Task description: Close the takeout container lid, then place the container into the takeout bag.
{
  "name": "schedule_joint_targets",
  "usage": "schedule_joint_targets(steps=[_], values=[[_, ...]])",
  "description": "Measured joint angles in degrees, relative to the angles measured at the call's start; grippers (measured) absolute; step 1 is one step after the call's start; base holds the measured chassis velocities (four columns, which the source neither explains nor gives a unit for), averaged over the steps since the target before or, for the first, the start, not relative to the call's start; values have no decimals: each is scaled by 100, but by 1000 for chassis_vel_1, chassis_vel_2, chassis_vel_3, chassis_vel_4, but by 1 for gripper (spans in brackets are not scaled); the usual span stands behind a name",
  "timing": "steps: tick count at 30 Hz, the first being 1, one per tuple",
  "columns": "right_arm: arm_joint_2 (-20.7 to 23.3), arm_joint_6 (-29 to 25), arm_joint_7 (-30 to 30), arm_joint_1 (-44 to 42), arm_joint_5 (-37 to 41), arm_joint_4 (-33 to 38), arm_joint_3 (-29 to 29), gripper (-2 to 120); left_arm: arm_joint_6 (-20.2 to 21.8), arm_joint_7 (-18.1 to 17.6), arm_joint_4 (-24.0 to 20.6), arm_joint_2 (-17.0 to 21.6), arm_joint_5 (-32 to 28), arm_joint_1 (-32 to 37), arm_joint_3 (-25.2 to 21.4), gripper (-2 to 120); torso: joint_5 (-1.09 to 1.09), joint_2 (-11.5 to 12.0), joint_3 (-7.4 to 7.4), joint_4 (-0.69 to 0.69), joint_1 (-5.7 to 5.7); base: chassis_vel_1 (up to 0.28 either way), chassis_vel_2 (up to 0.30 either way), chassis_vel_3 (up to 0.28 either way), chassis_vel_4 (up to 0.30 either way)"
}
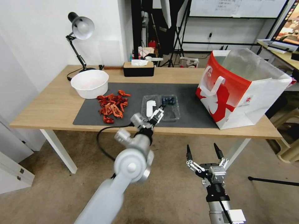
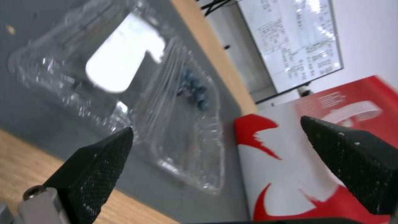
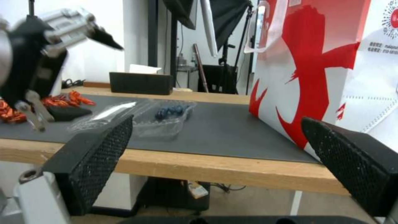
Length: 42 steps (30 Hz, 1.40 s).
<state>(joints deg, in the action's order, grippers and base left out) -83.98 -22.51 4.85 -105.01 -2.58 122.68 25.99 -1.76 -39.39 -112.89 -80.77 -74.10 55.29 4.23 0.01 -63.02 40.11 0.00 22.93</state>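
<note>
I read the job as barely begun. The container (image 1: 170, 107) lies splayed open on the grey mat (image 1: 187, 93), its blueberry half toward three o'clock and the takeout container lid (image 1: 150, 106), the half with the white label, flat beside it toward nine o'clock. Nothing is folded over and nothing is in the bag.

My left gripper (image 1: 158, 116) reaches out over the near edge of the table (image 1: 53, 105), at six o'clock of the clamshell's hinge line, jaws spread wide with nothing between them. From the left wrist camera the two dark fingertips (image 2: 99, 161) frame the clear plastic, hovering short of it (I can't say for certain whether a tip grazes the rim, but I judge not).

My right gripper (image 1: 203, 151) hangs low in front of the table, off toward five o'clock from the container, jaws also wide and empty.

The takeout bag (image 1: 246, 90) stands upright at three o'clock of the container, well apart from it, mouth open and foil lining showing.

So both steps remain: swing the lid over onto the berry half and press it shut, then lift the closed box and lower it through the bag's mouth.
</note>
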Motion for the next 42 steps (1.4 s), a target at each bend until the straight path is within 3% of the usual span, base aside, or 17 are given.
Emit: schedule_joint_targets(steps=[15, 42], values=[[44, 26, 23, 115, 13, -72, 13, 100, 44, -298, 439, -125, 45, -213, 7, 100, 0, 0, -1, 0, 0, 0, 0, 0, 0], [11, 8, 34, 127, -10, -72, 21, 100, 57, -353, 584, -201, 55, -250, -109, 100, 0, -1, -1, 0, 0, 0, 0, 0, 0]])
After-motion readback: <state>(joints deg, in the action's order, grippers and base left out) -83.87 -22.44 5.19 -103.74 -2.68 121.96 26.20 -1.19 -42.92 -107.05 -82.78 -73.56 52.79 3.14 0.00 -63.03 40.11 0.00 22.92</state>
